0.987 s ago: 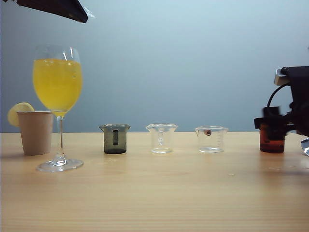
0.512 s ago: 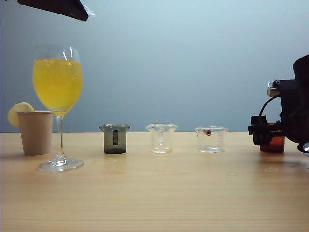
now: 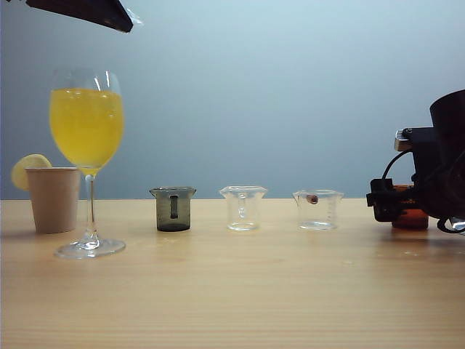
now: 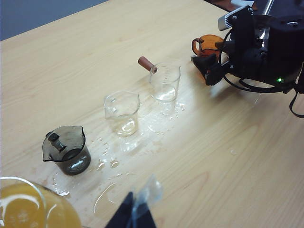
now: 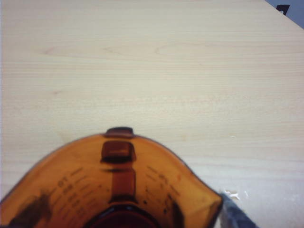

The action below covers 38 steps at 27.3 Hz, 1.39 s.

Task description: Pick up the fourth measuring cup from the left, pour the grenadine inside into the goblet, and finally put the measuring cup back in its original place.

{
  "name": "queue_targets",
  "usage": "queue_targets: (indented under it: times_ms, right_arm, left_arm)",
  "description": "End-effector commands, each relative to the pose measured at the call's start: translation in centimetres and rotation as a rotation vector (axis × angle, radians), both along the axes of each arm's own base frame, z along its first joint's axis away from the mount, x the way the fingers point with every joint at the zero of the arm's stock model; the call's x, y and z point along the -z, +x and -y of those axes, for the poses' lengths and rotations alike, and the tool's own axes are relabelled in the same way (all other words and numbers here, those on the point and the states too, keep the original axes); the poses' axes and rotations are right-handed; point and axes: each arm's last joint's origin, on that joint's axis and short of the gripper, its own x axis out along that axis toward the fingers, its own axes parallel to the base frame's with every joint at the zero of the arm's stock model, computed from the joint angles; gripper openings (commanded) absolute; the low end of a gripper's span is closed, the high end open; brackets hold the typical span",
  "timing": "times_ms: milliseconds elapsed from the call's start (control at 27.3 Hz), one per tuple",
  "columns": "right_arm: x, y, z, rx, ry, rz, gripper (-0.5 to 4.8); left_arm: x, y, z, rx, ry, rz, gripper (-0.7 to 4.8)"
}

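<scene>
From the front, the goblet [image 3: 86, 161] stands at the far left of the table [image 3: 232, 291], full of yellow juice [image 3: 86, 127], with a paper cup [image 3: 53, 199] and lemon slice [image 3: 27, 167] beside it. A row of small cups runs to the right: a grey cup [image 3: 173, 209], then two clear cups [image 3: 243, 208]. The red cup [image 3: 411, 217] sits on the table at the far right, half hidden behind the right gripper [image 3: 396, 205].

From the left wrist, the red cup [image 4: 209, 45] stands upright at the end of the row, the right gripper [image 4: 211, 66] at its side. Only the tip of the left gripper [image 4: 137, 211] shows; its jaws are shut.

From the right wrist, the red cup [image 5: 118, 190] fills the foreground, a dark red grenadine [image 5: 121, 219] layer at its bottom. The right jaws stand wide, closing.
</scene>
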Motion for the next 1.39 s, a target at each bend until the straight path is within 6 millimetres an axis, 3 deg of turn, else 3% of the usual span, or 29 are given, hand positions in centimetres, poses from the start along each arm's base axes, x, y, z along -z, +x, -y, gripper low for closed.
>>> queue_targets:
  times_ms: [37,146,219,439,731,841,878,1061,1390]
  right_arm:
    - [-0.1,0.0,0.0,0.001,0.001,-0.002,3.01]
    - [-0.1,0.0,0.0,0.000,0.001,-0.001,1.89]
    - [-0.1,0.0,0.0,0.000,0.001,0.000,1.61]
    - [-1.1,0.0,-0.1,-0.010,0.006,0.030,1.56]
    - [-5.6,-0.8,-1.2,-0.090,-0.007,0.104,1.57]
    - [-7.5,-1.7,-2.4,-0.139,-0.030,0.117,1.57]
    - [-9.1,-2.6,-3.6,-0.208,-0.023,0.121,1.56]
    - [-13.2,-4.9,-6.5,-0.344,0.000,0.176,1.56]
    - [-20.2,-5.6,-12.7,-0.568,0.026,0.185,1.57]
  left_arm:
    - [-0.1,-0.1,0.0,0.005,0.002,0.006,-0.05]
    - [-0.1,-0.1,0.0,0.005,0.002,0.006,-0.05]
    - [-0.1,-0.1,0.0,0.005,0.002,0.007,-0.05]
    - [-0.3,-0.2,-0.2,-0.017,0.006,0.018,-0.05]
    - [-2.3,-0.9,-1.1,-0.157,0.113,0.022,-0.05]
    - [-3.3,-1.2,-1.4,-0.181,0.158,0.019,-0.05]
    - [-4.0,-1.6,-1.6,-0.182,0.164,0.004,-0.05]
    - [-5.3,-2.7,-2.2,-0.226,0.080,-0.030,-0.05]
    - [-5.4,-6.2,-4.4,-0.287,0.113,-0.068,-0.05]
